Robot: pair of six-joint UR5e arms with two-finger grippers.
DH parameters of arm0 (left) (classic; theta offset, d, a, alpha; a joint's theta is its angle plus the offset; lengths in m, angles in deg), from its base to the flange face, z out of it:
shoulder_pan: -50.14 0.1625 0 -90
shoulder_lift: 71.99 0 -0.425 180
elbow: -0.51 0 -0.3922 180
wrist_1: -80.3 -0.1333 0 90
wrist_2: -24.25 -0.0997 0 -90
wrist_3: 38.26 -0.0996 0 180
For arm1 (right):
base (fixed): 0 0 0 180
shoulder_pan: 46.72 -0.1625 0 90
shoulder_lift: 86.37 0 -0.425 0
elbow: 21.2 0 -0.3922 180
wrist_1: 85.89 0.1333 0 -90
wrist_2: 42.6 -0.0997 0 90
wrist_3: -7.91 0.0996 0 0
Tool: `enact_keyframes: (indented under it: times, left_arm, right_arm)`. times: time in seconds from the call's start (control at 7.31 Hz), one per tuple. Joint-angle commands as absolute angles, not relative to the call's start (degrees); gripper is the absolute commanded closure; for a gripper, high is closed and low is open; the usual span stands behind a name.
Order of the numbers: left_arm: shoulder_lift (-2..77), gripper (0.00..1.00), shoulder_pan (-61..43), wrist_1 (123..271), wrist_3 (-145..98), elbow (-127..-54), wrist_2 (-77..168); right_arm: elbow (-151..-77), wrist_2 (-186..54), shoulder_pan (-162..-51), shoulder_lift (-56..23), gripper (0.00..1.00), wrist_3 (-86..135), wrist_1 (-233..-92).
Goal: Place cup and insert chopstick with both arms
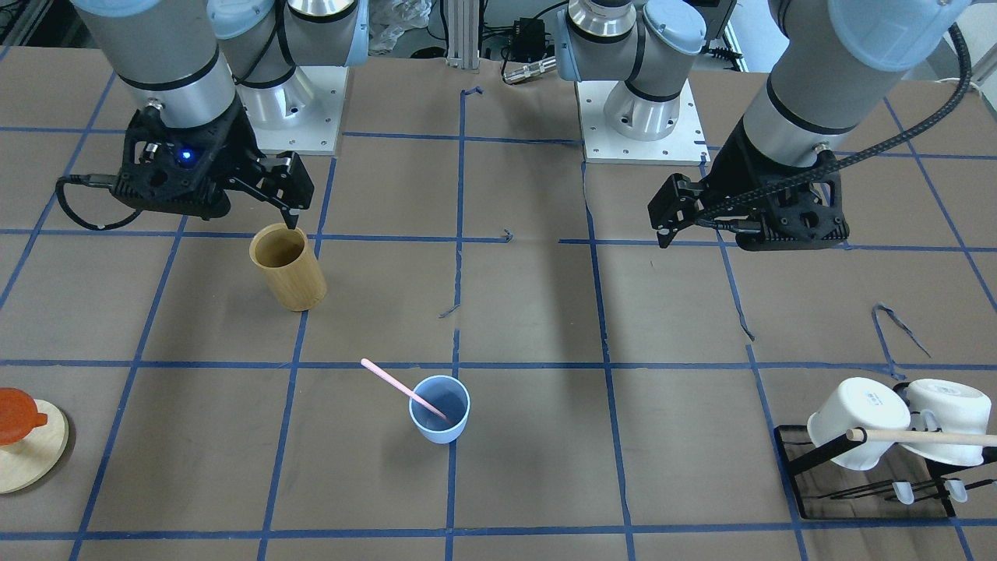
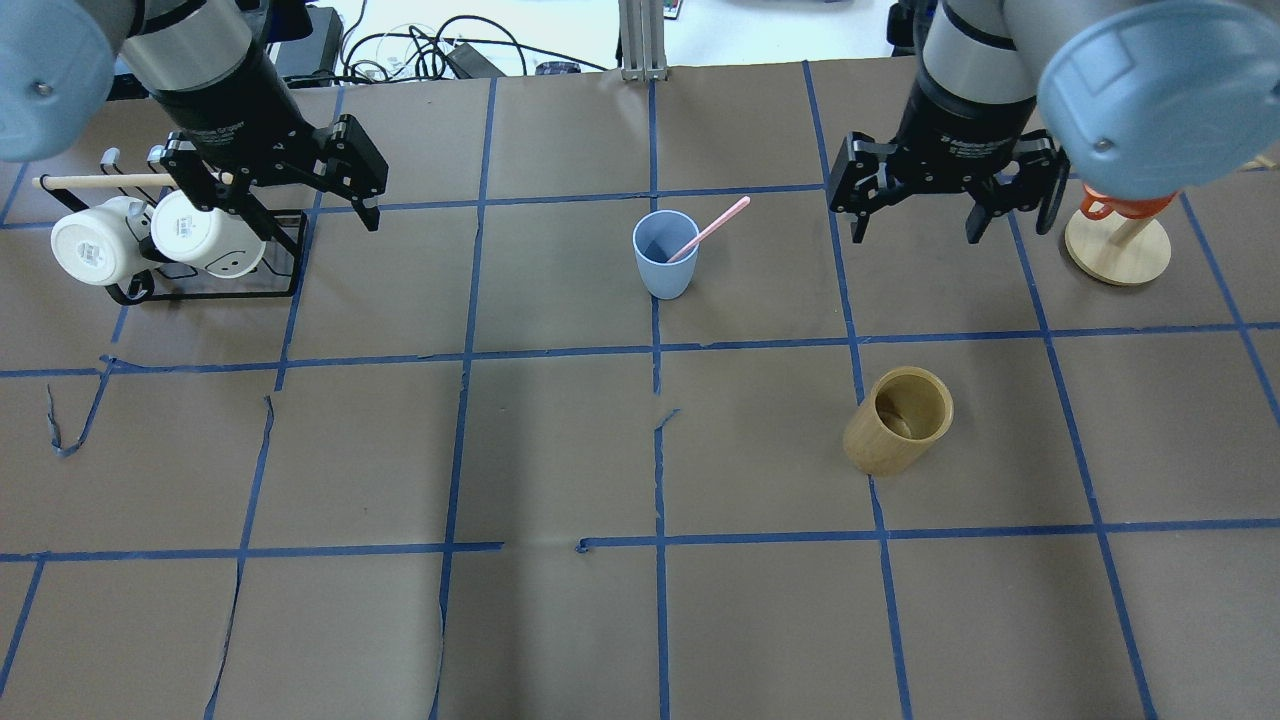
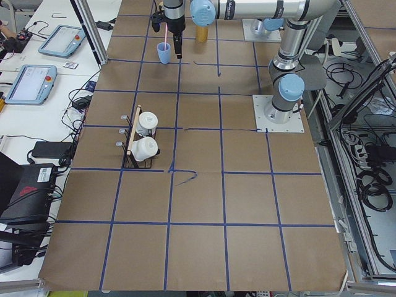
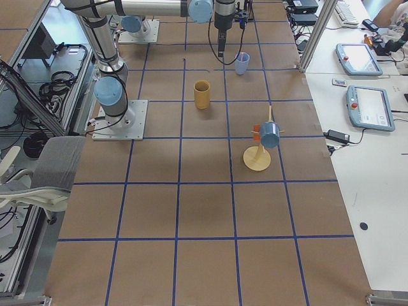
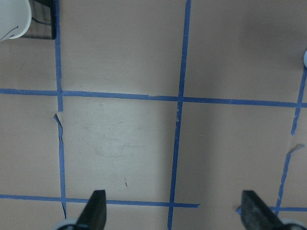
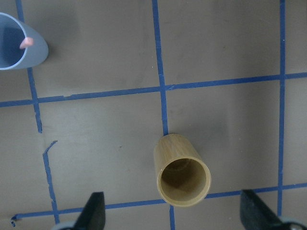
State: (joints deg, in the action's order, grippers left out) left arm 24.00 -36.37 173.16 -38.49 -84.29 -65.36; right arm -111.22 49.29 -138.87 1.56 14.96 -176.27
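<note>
Both grippers hang above the table with their jaws spread wide and nothing between them. The left gripper (image 5: 173, 211) looks down on bare brown paper and blue tape lines, near the mug rack (image 2: 285, 255). The right gripper (image 6: 173, 213) is over the bamboo cup (image 2: 890, 440), which stands upright below it, apart from the fingers. The blue cup (image 2: 665, 265) stands upright at the table's middle, between the two arms, with the pink chopstick (image 2: 712, 228) leaning inside it.
</note>
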Motion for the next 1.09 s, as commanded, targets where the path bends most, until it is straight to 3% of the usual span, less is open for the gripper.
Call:
enact_keyframes:
  times: [0.0,0.96]
  left_arm:
    - [23.99,0.00,-36.43,173.03,-38.18,-84.48,-65.31]
    - [23.72,0.00,-36.43,173.03,-38.09,-86.06,-65.39]
  right_arm:
    - [-111.38,49.24,-137.34,2.92,0.00,13.62,-173.78]
    - [-111.82,47.67,-135.49,4.42,0.00,13.71,-173.43]
